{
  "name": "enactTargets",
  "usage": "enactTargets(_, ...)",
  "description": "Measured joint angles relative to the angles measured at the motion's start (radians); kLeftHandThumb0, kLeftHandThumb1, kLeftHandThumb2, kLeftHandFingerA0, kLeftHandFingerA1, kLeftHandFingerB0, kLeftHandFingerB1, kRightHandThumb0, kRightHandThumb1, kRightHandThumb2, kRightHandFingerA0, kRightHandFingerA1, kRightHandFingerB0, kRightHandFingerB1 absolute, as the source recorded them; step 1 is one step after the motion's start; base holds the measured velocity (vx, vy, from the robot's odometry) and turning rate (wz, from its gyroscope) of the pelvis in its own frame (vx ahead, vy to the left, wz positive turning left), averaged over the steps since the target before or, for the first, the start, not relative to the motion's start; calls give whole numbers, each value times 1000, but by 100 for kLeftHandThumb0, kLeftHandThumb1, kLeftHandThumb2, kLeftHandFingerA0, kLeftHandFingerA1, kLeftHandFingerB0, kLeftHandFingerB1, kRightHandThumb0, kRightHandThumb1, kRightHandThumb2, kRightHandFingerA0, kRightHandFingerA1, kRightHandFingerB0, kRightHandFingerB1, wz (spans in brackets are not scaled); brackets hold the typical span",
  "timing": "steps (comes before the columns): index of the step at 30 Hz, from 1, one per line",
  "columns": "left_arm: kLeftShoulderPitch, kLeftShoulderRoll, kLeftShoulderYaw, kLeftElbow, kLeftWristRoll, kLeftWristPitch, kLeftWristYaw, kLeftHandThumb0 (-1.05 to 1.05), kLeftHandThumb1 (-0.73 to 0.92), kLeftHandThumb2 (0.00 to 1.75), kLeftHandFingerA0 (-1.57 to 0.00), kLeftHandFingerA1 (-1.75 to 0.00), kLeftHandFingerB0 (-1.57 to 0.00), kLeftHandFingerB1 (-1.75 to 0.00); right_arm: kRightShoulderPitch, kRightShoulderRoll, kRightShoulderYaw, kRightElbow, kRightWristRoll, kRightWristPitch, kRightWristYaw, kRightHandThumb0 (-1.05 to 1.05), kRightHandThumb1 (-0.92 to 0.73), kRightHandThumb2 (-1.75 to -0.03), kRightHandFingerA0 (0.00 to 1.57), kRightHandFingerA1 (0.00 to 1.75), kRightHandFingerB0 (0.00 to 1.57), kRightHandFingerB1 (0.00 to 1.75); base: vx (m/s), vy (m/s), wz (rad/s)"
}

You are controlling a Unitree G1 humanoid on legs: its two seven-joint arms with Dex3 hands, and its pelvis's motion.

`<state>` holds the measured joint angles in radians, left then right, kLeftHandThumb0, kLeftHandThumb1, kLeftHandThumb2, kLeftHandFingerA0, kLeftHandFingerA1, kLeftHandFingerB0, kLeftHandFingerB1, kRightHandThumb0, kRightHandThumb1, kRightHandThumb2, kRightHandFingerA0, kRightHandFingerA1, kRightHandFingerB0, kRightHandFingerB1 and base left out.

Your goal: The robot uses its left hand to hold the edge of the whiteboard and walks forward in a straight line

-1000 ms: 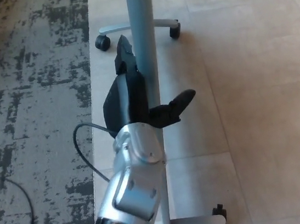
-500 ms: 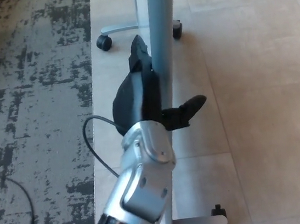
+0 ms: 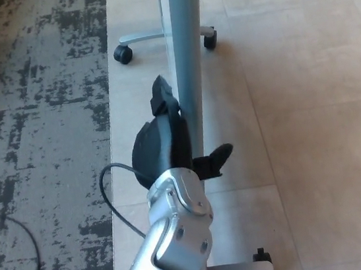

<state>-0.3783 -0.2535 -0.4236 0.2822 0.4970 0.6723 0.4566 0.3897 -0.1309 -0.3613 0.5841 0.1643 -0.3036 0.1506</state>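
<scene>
The whiteboard's grey edge (image 3: 187, 47) runs as a narrow upright strip down the middle of the head view, seen from above. My left hand (image 3: 170, 133), black on a silver forearm, is closed around that edge: fingers lie along its left side and the thumb (image 3: 215, 159) sticks out on its right. The frame's wheeled feet show at the far end (image 3: 123, 52) and near the bottom (image 3: 262, 262). My right hand does not show.
Dark patterned carpet (image 3: 33, 128) covers the floor on the left; pale beige tiles (image 3: 319, 123) cover the right. A black cable (image 3: 113, 204) loops from my forearm, and another thin cable (image 3: 24, 262) lies on the carpet at bottom left.
My left hand has moved down along the board's edge, still holding it. The board's edge has swung slightly left again and the thumb sits lower in the picture.
</scene>
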Motion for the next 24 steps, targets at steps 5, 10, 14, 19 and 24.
enactTargets(5, -34, -23, 24, 116, -5, -48, 80, -48, 53, 78, 0, -21, 0, -3, -11, 0, 1, 7, -2, -3, 0, -49, -46, -55, 84, 91, 52, 37, 0, 0, 0)
enactTargets(10, -91, -69, 94, 233, -27, -95, 155, -45, 53, 77, 0, -16, 0, -1, -13, 0, 1, 5, -2, -3, 2, -50, -47, -55, 98, 87, 53, 37, 0, 0, 0)
enactTargets(14, -93, -70, 150, 307, -55, -146, 206, -42, 54, 77, 0, -14, 0, 0, -7, 0, 1, 5, -2, -3, 4, -54, -36, -76, 92, 85, 46, 50, 0, 0, -2)
enactTargets(19, -97, -70, 194, 378, -89, -242, 265, -30, 60, 83, -4, -43, 0, -11, -7, 0, -1, 3, 1, -3, 9, -48, -47, -55, 68, 60, 54, 37, 0, 0, 0)
enactTargets(24, -100, -70, 223, 441, -120, -337, 325, -18, 75, 64, -76, -126, -5, -24, -7, 0, -2, 2, 1, -2, 17, -49, -48, -55, 96, 81, 53, 37, 0, 0, 0)
